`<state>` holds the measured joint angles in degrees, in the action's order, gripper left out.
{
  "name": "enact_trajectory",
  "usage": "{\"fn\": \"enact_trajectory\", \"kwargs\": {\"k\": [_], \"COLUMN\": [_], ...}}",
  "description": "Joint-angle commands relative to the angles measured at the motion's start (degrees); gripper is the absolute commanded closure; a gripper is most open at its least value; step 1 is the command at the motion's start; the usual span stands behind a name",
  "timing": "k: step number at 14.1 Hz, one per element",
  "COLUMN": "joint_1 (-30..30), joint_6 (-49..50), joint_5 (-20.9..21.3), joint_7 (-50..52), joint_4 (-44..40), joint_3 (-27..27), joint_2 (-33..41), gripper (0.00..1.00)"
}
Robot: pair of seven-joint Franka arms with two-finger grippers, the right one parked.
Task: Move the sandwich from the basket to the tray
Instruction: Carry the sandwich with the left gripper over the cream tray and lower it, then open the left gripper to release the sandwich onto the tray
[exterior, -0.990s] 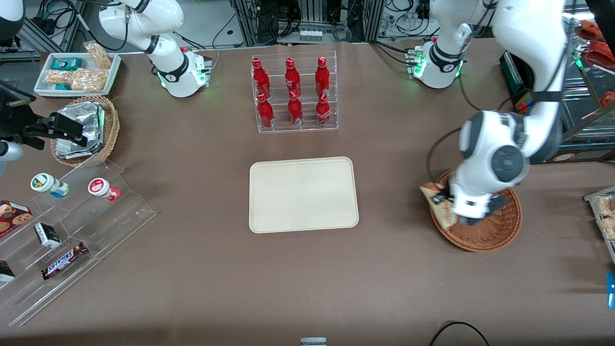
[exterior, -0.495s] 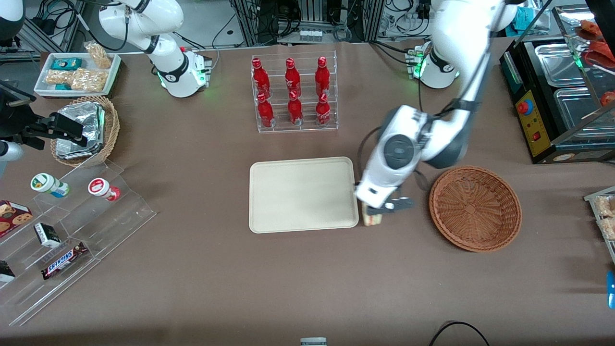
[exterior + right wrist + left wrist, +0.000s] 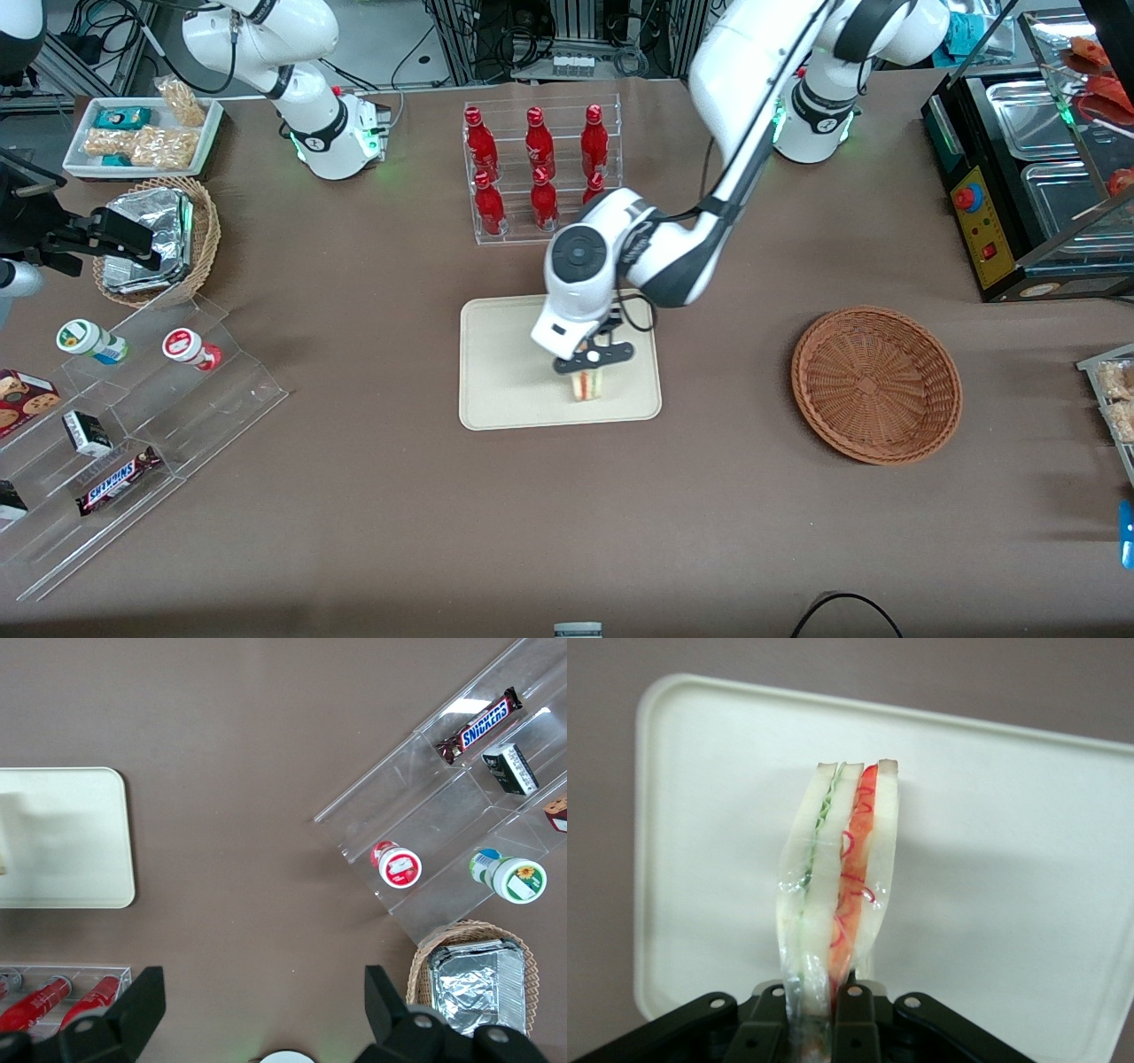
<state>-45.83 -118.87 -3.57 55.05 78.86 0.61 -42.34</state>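
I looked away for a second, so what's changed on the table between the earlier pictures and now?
The gripper lifted the sandwich out of the basket and carried it across to above the tray, still clamped on it. The basket is left empty. Basket, tray and bottle rack stayed put.

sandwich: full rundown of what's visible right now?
The sandwich is a thin wedge in clear wrap: white bread slices with a green filling line in one layer and orange-red filling in the other. It stands on edge, layers facing the wrist camera, and the gripper is shut on one end of it. It sits over the tray, in the part nearer the front camera and toward the working arm's end. Whether it already touches the tray surface cannot be told. The basket is empty.
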Motion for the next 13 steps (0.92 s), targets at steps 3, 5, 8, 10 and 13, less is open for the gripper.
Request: {"fn": "enact_trajectory", "kwargs": {"k": [3,5,8,10,13], "joint_1": [-4.2,-4.9,-4.6,-4.6,-2.1], "joint_6": [-1.8,-1.8,-1.5,-0.9,3.0], "joint_5": [-0.5,-0.6,-0.2,0.5,0.1], "joint_7": [1.9,5.0,6.3,6.1,3.6], "joint_4": [-4.1,-4.0,-4.4,-4.2,-2.0], "joint_3": [0.9,0.9,1.2,1.3,1.5], "joint_2": [-4.9,-5.3,-4.6,-1.6,3.3], "gripper": [0.93,0.44,0.0,0.0,0.0]}}
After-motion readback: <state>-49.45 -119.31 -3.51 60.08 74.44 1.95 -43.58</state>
